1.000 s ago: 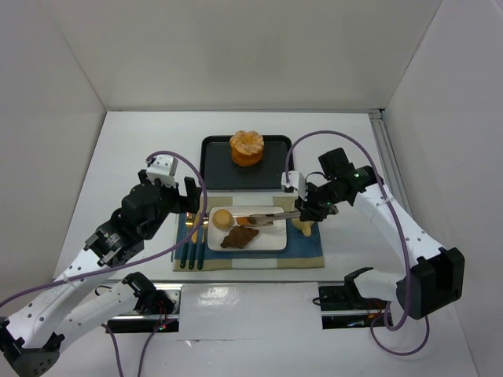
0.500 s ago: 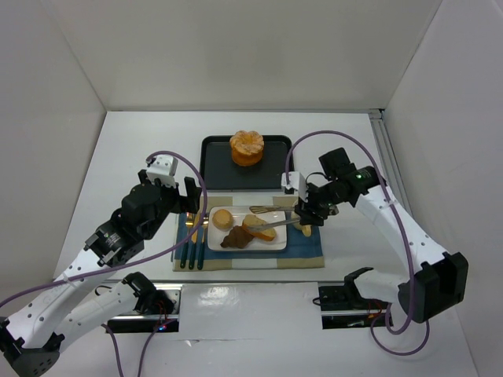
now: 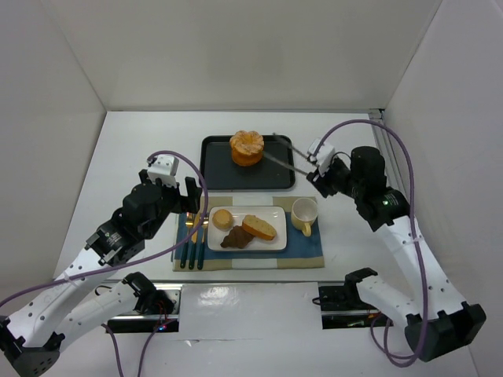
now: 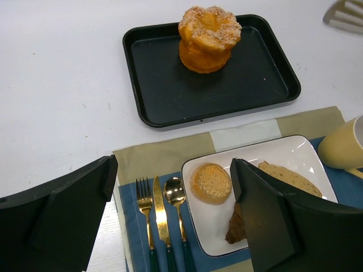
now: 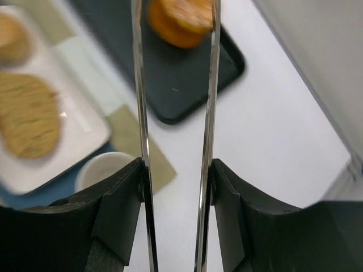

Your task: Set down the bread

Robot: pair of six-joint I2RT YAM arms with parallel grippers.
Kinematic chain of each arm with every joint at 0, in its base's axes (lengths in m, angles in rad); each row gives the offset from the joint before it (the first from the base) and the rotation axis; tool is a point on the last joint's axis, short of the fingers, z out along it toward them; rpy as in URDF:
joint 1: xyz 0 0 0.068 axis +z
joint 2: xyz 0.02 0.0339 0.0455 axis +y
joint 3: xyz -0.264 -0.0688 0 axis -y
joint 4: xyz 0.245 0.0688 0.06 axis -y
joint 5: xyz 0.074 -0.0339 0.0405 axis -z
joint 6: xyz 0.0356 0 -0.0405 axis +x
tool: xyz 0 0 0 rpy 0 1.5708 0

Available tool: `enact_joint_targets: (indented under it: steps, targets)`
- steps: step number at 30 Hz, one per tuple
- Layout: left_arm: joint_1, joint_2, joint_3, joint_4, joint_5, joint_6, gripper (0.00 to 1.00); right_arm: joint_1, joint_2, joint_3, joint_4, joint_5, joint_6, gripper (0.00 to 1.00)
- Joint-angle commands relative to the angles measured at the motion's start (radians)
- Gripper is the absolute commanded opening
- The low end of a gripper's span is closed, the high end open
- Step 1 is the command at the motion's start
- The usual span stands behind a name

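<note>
Three breads lie on the white plate (image 3: 272,214): a round golden bun (image 3: 223,217), a dark brown croissant (image 3: 237,236) and an oblong slice (image 3: 259,227). The left wrist view shows the bun (image 4: 211,182), the croissant (image 4: 237,224) and the slice (image 4: 289,177) too. My right gripper (image 3: 321,174) is part open on metal tongs (image 3: 284,157), held empty above the black tray's right side, apart from the plate. In the right wrist view the tongs (image 5: 139,85) stand slightly open between my fingers (image 5: 122,204). My left gripper (image 3: 187,206) is open and empty over the cutlery, left of the plate.
An orange ring cake (image 3: 247,148) stands on the black tray (image 3: 228,177) behind the plate. A yellow cup (image 3: 304,212) sits right of the plate on the blue and beige placemat (image 3: 306,250). A gold fork, knife and spoon (image 3: 192,239) lie left of the plate.
The slice left the tongs and now lies on the plate. My right gripper rose and swung back and right with the tongs, away from the plate. The left arm has not moved.
</note>
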Motion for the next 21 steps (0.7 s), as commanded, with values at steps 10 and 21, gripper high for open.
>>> enact_joint_targets:
  steps: [10, 21]
  targets:
    - [-0.003, -0.011, 0.000, 0.045, 0.026, 0.000, 1.00, -0.506, 0.225, -0.270, 0.521, 0.193, 0.296, 0.55]
    - [-0.003, -0.021, 0.000, 0.045, 0.026, 0.000, 1.00, -0.555, 0.531, -0.204, 0.482, 0.216, 0.296, 0.55]
